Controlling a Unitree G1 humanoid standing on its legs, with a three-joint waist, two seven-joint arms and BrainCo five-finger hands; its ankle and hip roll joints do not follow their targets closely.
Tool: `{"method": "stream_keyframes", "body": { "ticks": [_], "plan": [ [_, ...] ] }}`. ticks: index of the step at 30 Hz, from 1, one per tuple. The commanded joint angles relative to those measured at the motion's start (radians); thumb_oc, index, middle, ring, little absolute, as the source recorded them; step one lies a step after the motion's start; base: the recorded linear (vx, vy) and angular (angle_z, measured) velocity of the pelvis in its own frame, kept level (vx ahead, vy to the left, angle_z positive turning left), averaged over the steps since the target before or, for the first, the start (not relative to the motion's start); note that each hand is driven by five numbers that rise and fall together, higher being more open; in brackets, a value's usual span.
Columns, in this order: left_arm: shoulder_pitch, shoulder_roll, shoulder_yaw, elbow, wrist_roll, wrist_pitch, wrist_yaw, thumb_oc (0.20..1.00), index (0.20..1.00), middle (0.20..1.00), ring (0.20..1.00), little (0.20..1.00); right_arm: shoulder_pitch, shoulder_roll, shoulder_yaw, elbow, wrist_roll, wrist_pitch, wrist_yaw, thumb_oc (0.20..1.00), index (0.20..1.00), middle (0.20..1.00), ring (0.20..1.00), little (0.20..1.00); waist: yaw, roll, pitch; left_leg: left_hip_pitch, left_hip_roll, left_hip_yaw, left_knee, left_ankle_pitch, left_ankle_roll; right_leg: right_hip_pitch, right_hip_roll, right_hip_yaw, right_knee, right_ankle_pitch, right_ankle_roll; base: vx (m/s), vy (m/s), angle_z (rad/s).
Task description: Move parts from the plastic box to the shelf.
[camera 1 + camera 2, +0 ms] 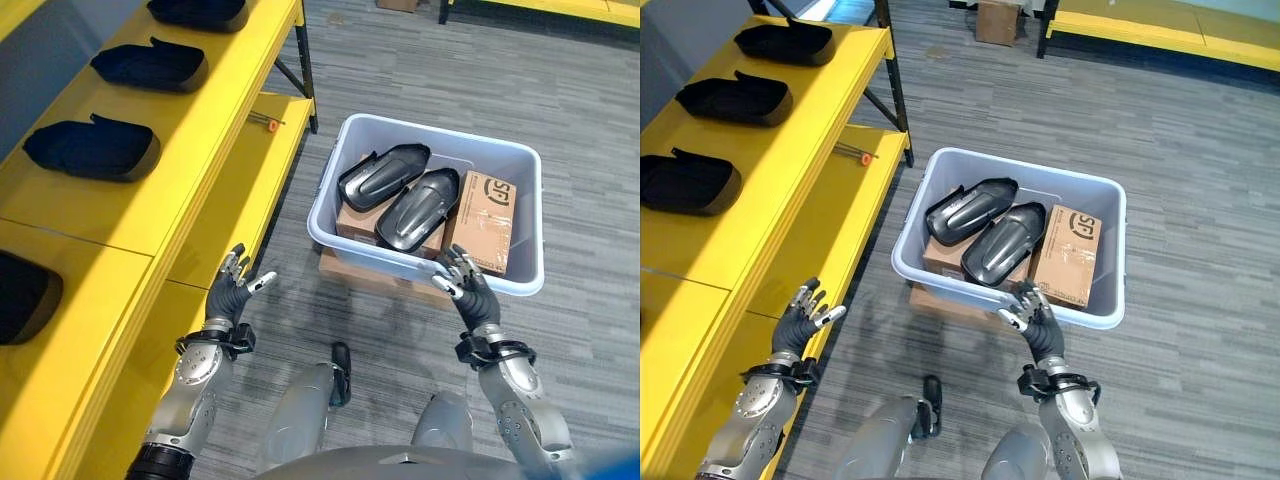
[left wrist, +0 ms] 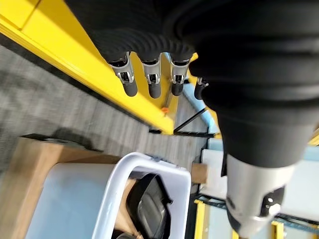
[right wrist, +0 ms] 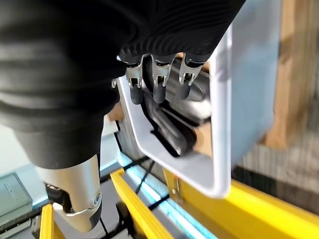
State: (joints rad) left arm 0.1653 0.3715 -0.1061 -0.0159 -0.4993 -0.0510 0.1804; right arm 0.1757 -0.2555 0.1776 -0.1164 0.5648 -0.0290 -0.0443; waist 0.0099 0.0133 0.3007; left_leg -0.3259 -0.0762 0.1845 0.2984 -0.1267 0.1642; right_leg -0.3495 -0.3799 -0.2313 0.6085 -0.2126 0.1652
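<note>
Ahead and slightly inboard of the right hand (image 1: 468,283), two glossy black moulded shell parts (image 1: 416,212) lie atop cardboard cartons (image 1: 488,218) in the pale grey plastic box (image 1: 520,170), long axes slanting toward its far corner. Right hand hovers at the near rim, fingers relaxed, empty. Left hand (image 1: 234,290), likewise loose and empty, sits beside the yellow shelf (image 1: 190,150), farther off. Undersides of the parts are hidden.

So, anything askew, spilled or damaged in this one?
Nothing stands out. Two black parts lie loosely on cardboard boxes inside the plastic box; others sit in a row on the shelf. Both hands are open, holding nothing.
</note>
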Motion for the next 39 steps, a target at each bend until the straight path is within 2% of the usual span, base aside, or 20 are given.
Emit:
{"method": "stream_keyframes", "body": {
  "ticks": [1,3,7,8,9,12,13,20,21,23,24,25,26,27,28,29,31,33,34,39],
  "plan": [
    [-0.009,0.017,0.052,-0.092,-0.002,-0.054,-0.005,1.000,1.000,1.000,1.000,1.000,-0.051,-0.027,-0.033,0.005,-0.001,-0.054,0.006,1.000,1.000,1.000,1.000,1.000,-0.021,-0.017,0.064,0.108,0.093,-0.062,0.036,-0.086,-0.113,0.056,0.057,-0.083,-0.247,0.164,-0.020,0.09,-0.037,-0.75],
    [0.013,0.009,0.063,-0.088,0.001,-0.059,-0.017,1.000,1.000,1.000,1.000,1.000,-0.033,-0.041,-0.041,0.003,-0.005,-0.050,0.016,1.000,1.000,1.000,1.000,1.000,-0.026,-0.027,0.077,0.132,0.109,-0.059,0.051,-0.098,-0.134,0.069,0.078,-0.050,-0.357,0.180,-0.018,0.15,-0.100,-0.08],
    [0.025,-0.007,0.054,-0.087,0.003,-0.062,-0.029,1.000,1.000,1.000,1.000,1.000,-0.016,-0.052,-0.049,-0.007,0.000,-0.055,0.022,1.000,1.000,1.000,1.000,1.000,-0.025,-0.033,0.073,0.128,0.127,-0.054,0.063,-0.096,-0.152,0.105,0.100,-0.031,-0.371,0.166,-0.029,0.05,-0.106,0.11],
    [0.024,-0.007,0.052,-0.087,-0.001,-0.063,-0.031,1.000,1.000,1.000,1.000,1.000,-0.013,-0.059,-0.055,-0.015,0.003,-0.055,0.027,1.000,1.000,1.000,1.000,1.000,-0.031,-0.039,0.073,0.113,0.129,-0.048,0.058,-0.065,-0.153,0.095,0.104,-0.036,-0.378,0.183,-0.044,0.03,-0.104,-0.03],
    [0.026,-0.007,0.051,-0.086,-0.001,-0.063,-0.031,1.000,1.000,1.000,1.000,1.000,-0.012,-0.060,-0.055,-0.014,0.003,-0.054,0.027,1.000,1.000,1.000,1.000,1.000,-0.029,-0.031,0.070,0.125,0.136,-0.058,0.062,-0.091,-0.159,0.103,0.113,-0.029,-0.368,0.160,-0.035,0.06,-0.150,0.13],
    [0.030,-0.008,0.043,-0.090,-0.008,-0.058,-0.037,1.000,1.000,1.000,1.000,1.000,-0.002,-0.073,-0.067,-0.011,0.009,-0.052,0.028,1.000,1.000,1.000,1.000,1.000,-0.038,-0.034,0.065,0.131,0.168,-0.069,0.055,-0.085,-0.184,0.108,0.131,-0.049,-0.339,0.129,-0.049,0.09,-0.208,0.22],
    [0.029,-0.008,0.043,-0.090,-0.008,-0.058,-0.037,1.000,1.000,1.000,1.000,1.000,-0.003,-0.072,-0.068,-0.012,0.009,-0.053,0.028,1.000,1.000,1.000,1.000,1.000,-0.040,-0.039,0.068,0.120,0.162,-0.061,0.053,-0.061,-0.179,0.101,0.124,-0.056,-0.348,0.150,-0.059,-0.04,-0.085,0.05],
    [0.031,-0.008,0.039,-0.086,-0.013,-0.051,-0.035,1.000,1.000,1.000,1.000,1.000,-0.001,-0.081,-0.078,-0.016,0.022,-0.052,0.028,1.000,1.000,1.000,1.000,1.000,-0.047,-0.044,0.066,0.147,0.209,-0.076,0.046,-0.057,-0.204,0.096,0.148,-0.065,-0.255,0.086,-0.075,0.09,-0.145,0.04],
    [0.032,-0.017,0.038,-0.087,-0.016,-0.048,-0.033,1.000,1.000,1.000,1.000,1.000,0.007,-0.084,-0.084,-0.014,0.024,-0.049,0.024,1.000,1.000,1.000,1.000,1.000,-0.050,-0.038,0.059,0.168,0.229,-0.092,0.070,-0.083,-0.219,0.110,0.161,-0.052,-0.213,0.018,-0.080,0.16,-0.205,0.01],
    [0.030,-0.021,0.036,-0.089,-0.017,-0.048,-0.034,1.000,1.000,1.000,1.000,1.000,0.006,-0.088,-0.090,-0.018,0.021,-0.052,0.023,1.000,1.000,1.000,1.000,1.000,-0.051,-0.041,0.063,0.138,0.237,-0.093,0.130,-0.043,-0.224,0.115,0.163,-0.058,-0.227,0.024,-0.103,0.04,-0.187,-0.01],
    [0.021,-0.029,0.026,-0.092,-0.024,-0.053,-0.036,1.000,1.000,1.000,1.000,1.000,0.012,-0.110,-0.102,-0.025,0.023,-0.062,0.019,1.000,1.000,1.000,1.000,1.000,-0.024,-0.035,0.102,0.031,0.233,-0.167,0.361,0.135,-0.278,0.163,0.185,-0.065,-0.241,-0.008,-0.152,0.00,-0.165,0.12],
    [0.020,-0.029,0.025,-0.092,-0.024,-0.053,-0.036,1.000,1.000,1.000,1.000,1.000,0.012,-0.110,-0.102,-0.025,0.023,-0.062,0.019,1.000,1.000,1.000,1.000,1.000,-0.026,-0.034,0.102,0.028,0.233,-0.171,0.363,0.135,-0.279,0.163,0.186,-0.068,-0.241,-0.008,-0.152,-0.03,-0.094,0.03],
    [0.016,-0.030,0.023,-0.091,-0.022,-0.054,-0.030,1.000,1.000,1.000,1.000,1.000,0.005,-0.118,-0.100,-0.023,0.014,-0.067,0.018,1.000,1.000,1.000,1.000,1.000,-0.013,-0.040,0.112,0.018,0.198,-0.220,0.362,0.128,-0.282,0.158,0.184,-0.062,-0.239,-0.014,-0.153,0.11,0.018,-0.10],
    [0.020,-0.029,0.031,-0.095,-0.029,-0.050,-0.030,1.000,1.000,1.000,1.000,1.000,0.012,-0.117,-0.100,-0.028,0.007,-0.067,0.016,1.000,1.000,1.000,1.000,1.000,-0.019,-0.044,0.106,0.022,0.281,-0.223,0.257,0.125,-0.281,0.158,0.190,-0.053,-0.216,-0.057,-0.138,0.19,0.143,-0.20],
    [0.024,-0.021,0.031,-0.103,-0.028,-0.049,-0.030,1.000,1.000,1.000,1.000,1.000,0.012,-0.113,-0.107,-0.024,0.007,-0.070,0.003,1.000,1.000,1.000,1.000,1.000,-0.022,-0.040,0.099,0.017,0.397,-0.202,0.076,0.191,-0.279,0.161,0.170,-0.059,-0.209,-0.060,-0.116,0.21,0.108,-0.14],
    [0.025,-0.021,0.031,-0.103,-0.028,-0.049,-0.030,1.000,1.000,1.000,1.000,1.000,0.014,-0.113,-0.106,-0.024,0.006,-0.070,0.002,1.000,1.000,1.000,1.000,1.000,-0.018,-0.046,0.100,0.038,0.396,-0.192,0.052,0.198,-0.283,0.164,0.168,-0.053,-0.205,-0.067,-0.116,0.13,0.208,-0.15],
    [0.013,-0.013,0.017,-0.094,-0.041,-0.047,-0.031,1.000,1.000,1.000,1.000,1.000,0.015,-0.123,-0.112,-0.024,-0.015,-0.074,-0.006,1.000,1.000,1.000,1.000,1.000,-0.017,-0.030,0.094,0.069,0.432,-0.191,-0.122,0.246,-0.289,0.139,0.141,-0.037,-0.178,-0.045,-0.092,0.05,0.246,-0.16],
    [0.009,-0.014,0.013,-0.090,-0.036,-0.049,-0.042,1.000,1.000,1.000,1.000,1.000,0.010,-0.127,-0.109,-0.024,-0.049,-0.065,-0.003,1.000,1.000,1.000,1.000,1.000,-0.025,-0.020,0.088,0.089,0.389,-0.197,-0.095,0.179,-0.293,0.130,0.125,-0.013,-0.162,-0.025,-0.078,0.08,0.330,-0.18],
    [0.000,-0.002,0.007,-0.093,-0.037,-0.053,-0.049,1.000,1.000,1.000,1.000,1.000,0.003,-0.104,-0.103,-0.020,-0.016,-0.058,0.008,1.000,1.000,1.000,1.000,1.000,-0.034,-0.022,0.103,0.091,0.350,-0.172,-0.030,0.118,-0.289,0.138,0.091,0.007,-0.182,0.018,-0.049,0.10,0.331,-0.43],
    [0.005,0.018,0.013,-0.098,-0.034,-0.056,-0.050,1.000,1.000,1.000,1.000,1.000,0.002,-0.091,-0.098,-0.019,-0.016,-0.052,0.011,1.000,1.000,1.000,1.000,1.000,-0.030,-0.031,0.112,0.090,0.328,-0.141,0.007,0.071,-0.276,0.145,0.070,0.028,-0.204,0.040,-0.030,0.04,0.189,-0.14]
  ]
}}
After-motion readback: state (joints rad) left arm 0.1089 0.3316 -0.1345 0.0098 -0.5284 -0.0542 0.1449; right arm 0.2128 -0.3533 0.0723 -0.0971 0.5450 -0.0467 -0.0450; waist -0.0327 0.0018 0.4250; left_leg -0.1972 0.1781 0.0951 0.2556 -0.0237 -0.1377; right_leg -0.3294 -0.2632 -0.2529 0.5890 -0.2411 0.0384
